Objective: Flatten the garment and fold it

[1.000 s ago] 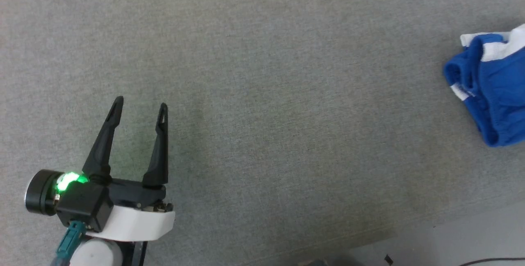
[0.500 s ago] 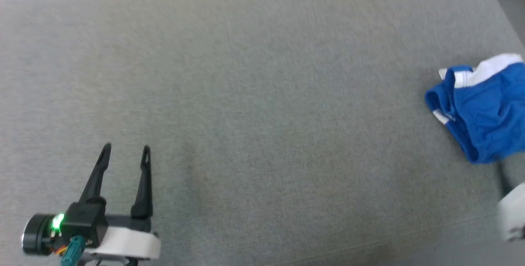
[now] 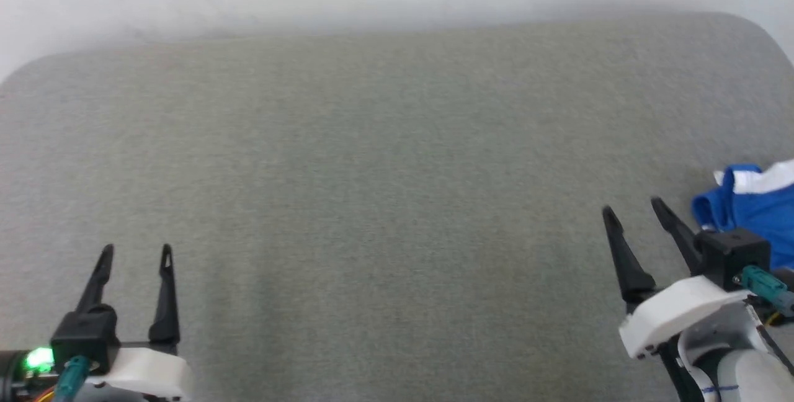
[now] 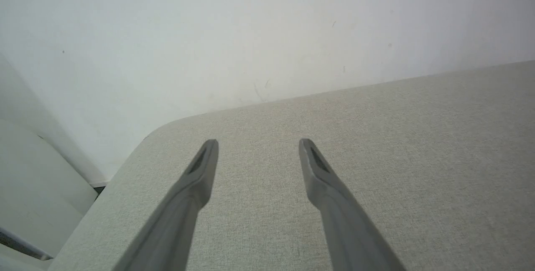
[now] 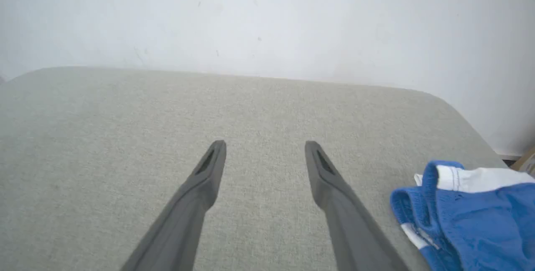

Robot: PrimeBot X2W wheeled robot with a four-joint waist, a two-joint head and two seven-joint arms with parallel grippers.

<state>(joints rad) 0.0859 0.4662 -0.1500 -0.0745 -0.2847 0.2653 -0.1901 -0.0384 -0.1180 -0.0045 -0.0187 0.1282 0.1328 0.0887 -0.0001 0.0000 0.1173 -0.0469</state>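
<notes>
Appearing newly beside garment: right hand, spread; left hand spread too.

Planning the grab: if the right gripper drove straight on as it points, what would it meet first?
Likely only the bare grey pad, then the wall; depth is unclear. The shorts lie to the right of the right gripper, off that line.

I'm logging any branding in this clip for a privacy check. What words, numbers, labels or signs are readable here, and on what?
None can be read.
The garment lies bunched at the right edge of the grey surface; its visible folds show blue fabric and white bands, with no print or tag lettering.
The wall bears only small scuff marks, no writing.
</notes>
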